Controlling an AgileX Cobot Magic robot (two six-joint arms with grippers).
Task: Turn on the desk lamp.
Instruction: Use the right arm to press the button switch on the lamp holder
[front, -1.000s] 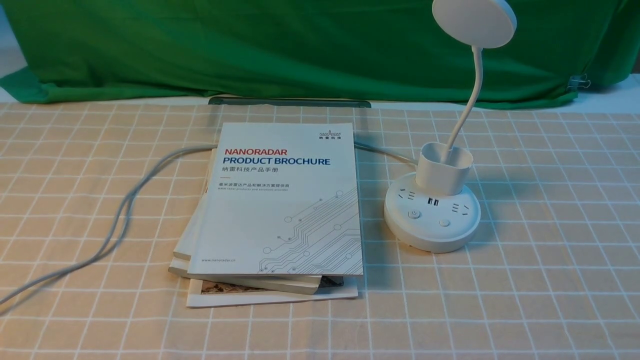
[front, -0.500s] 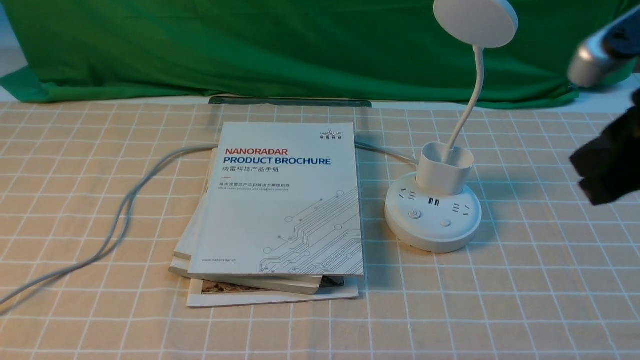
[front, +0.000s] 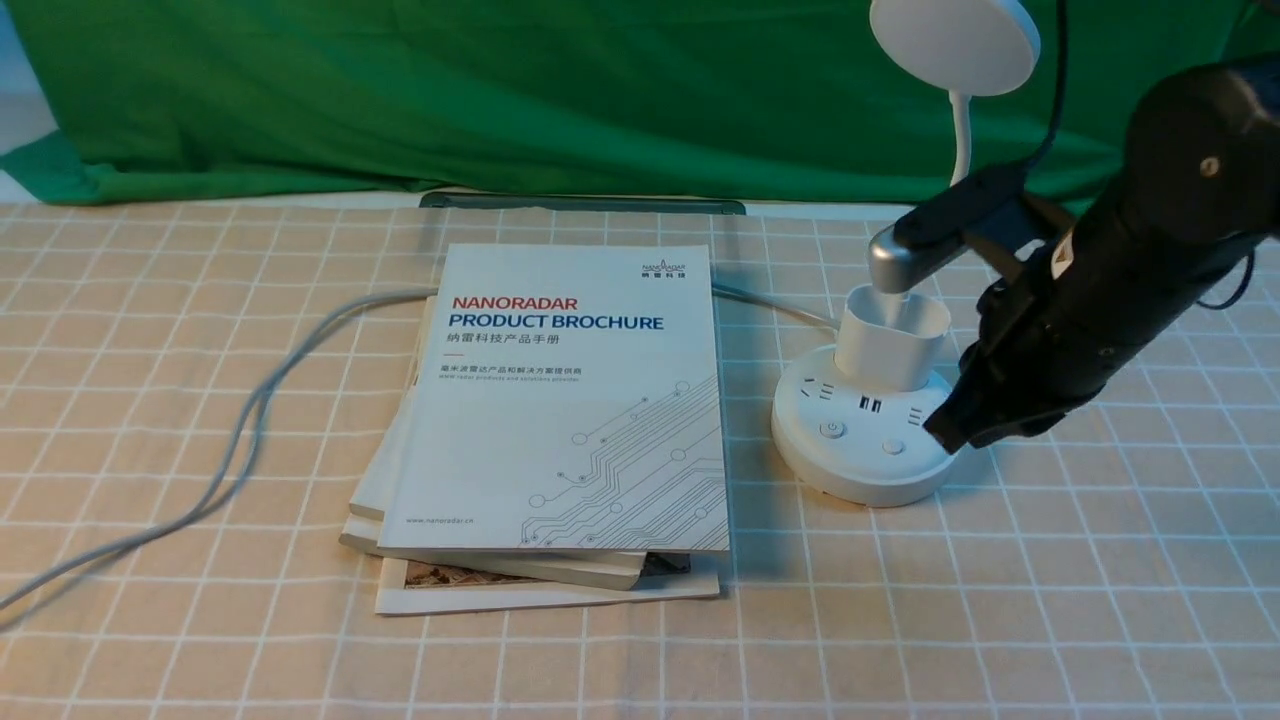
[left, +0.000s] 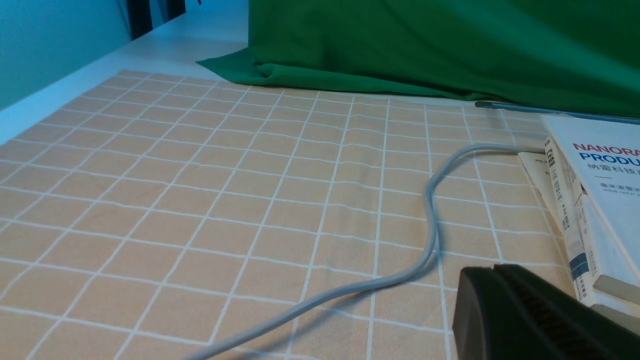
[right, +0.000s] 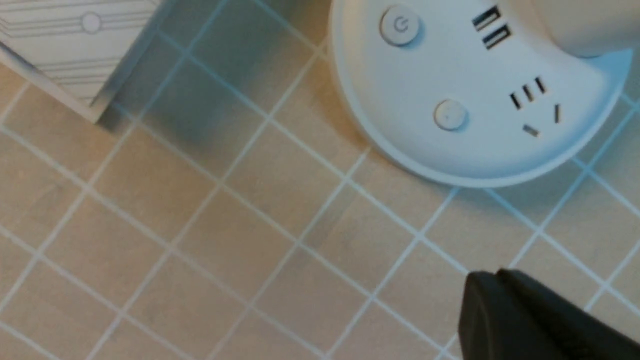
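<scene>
The white desk lamp (front: 865, 440) stands on the checked cloth, right of a stack of brochures. Its disc head (front: 955, 42) is at the top edge, white and unlit; the cup holder (front: 890, 340) sits on the round base. The base carries a power button (front: 831, 430) and a second button (front: 893, 447). My right gripper (front: 940, 432) is shut and empty, its tip above the base's right rim. In the right wrist view the base (right: 465, 100), both buttons (right: 400, 26) and my shut gripper (right: 492, 280) show. My left gripper (left: 492, 272) is shut, empty, low over the cloth.
A stack of brochures (front: 565, 410) lies mid-table, also at the edge of the left wrist view (left: 595, 190). The lamp's grey cable (front: 250, 410) runs left across the cloth. A green drape (front: 560, 90) hangs at the back. A dark flat strip (front: 580, 203) lies before it.
My right arm has come in from the right edge and down to the right rim of the lamp's base. The lamp and brochures have not moved.
</scene>
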